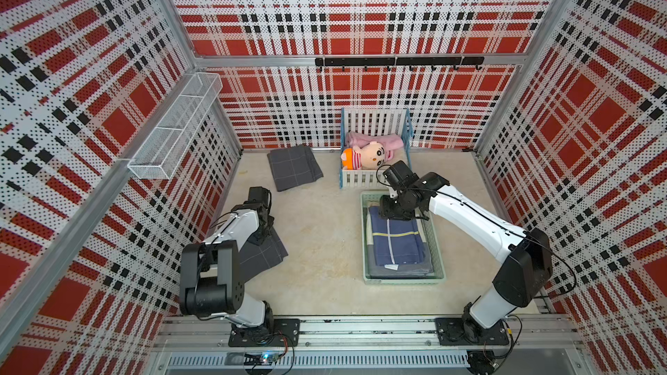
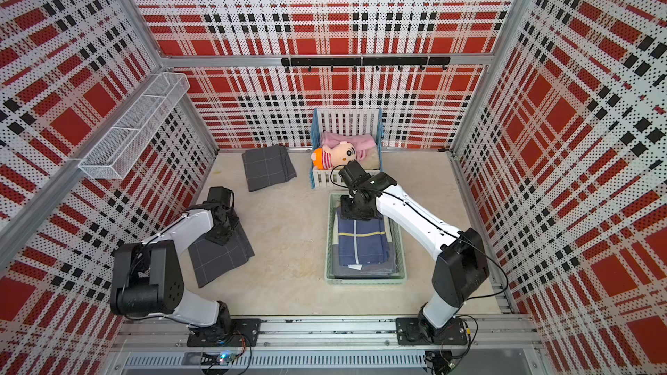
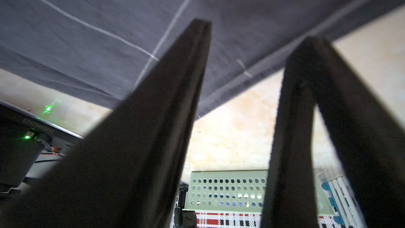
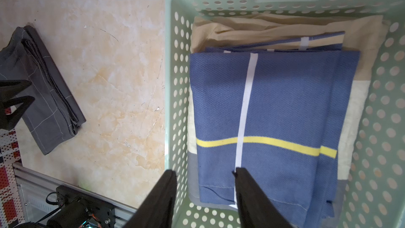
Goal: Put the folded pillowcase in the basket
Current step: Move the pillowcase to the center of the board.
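Note:
A grey folded pillowcase (image 1: 265, 256) (image 2: 220, 257) with thin white lines lies at the front left of the table. My left gripper (image 1: 261, 238) (image 3: 255, 33) stands open right over its edge, tips down at the cloth, gripping nothing. The right wrist view shows this pillowcase (image 4: 50, 106) with the left fingers (image 4: 15, 97) at its end. The mint-green basket (image 1: 364, 239) (image 4: 173, 62) sits centre right and holds a blue striped folded cloth (image 1: 397, 243) (image 4: 274, 106) on beige and grey layers. My right gripper (image 1: 397, 215) (image 4: 206, 172) hangs open over the basket's far end, empty.
A second grey folded pillowcase (image 1: 294, 167) lies at the back left. A white-slatted toy crib (image 1: 375, 178) with a doll (image 1: 364, 156) and a pink blanket stands just behind the basket. A wire rack (image 1: 177, 128) hangs on the left wall, a hook rail (image 1: 397, 62) on the back wall.

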Controlling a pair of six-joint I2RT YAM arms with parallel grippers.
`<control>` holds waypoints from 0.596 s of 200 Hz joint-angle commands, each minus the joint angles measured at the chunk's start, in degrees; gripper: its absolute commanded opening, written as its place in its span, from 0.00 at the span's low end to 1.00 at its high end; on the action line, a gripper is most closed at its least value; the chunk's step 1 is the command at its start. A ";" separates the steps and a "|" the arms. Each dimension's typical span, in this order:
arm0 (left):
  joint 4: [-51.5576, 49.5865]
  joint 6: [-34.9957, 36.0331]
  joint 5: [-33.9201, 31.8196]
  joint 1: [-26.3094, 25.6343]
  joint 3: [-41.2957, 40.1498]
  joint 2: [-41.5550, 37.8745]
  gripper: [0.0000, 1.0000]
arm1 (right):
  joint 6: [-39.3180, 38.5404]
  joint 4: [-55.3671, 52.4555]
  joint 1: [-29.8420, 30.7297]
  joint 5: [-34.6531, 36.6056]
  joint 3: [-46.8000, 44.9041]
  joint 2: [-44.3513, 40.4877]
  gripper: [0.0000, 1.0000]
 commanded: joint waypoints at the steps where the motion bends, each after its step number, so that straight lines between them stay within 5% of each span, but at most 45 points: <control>1: -0.25 -0.15 2.90 -0.39 -0.38 2.84 0.39 | -0.55 0.46 0.22 -0.23 1.78 0.65 0.50; 119: 1.21 3.98 3.76 -7.30 2.08 11.45 0.37 | -0.94 0.19 0.21 0.23 3.18 1.07 0.51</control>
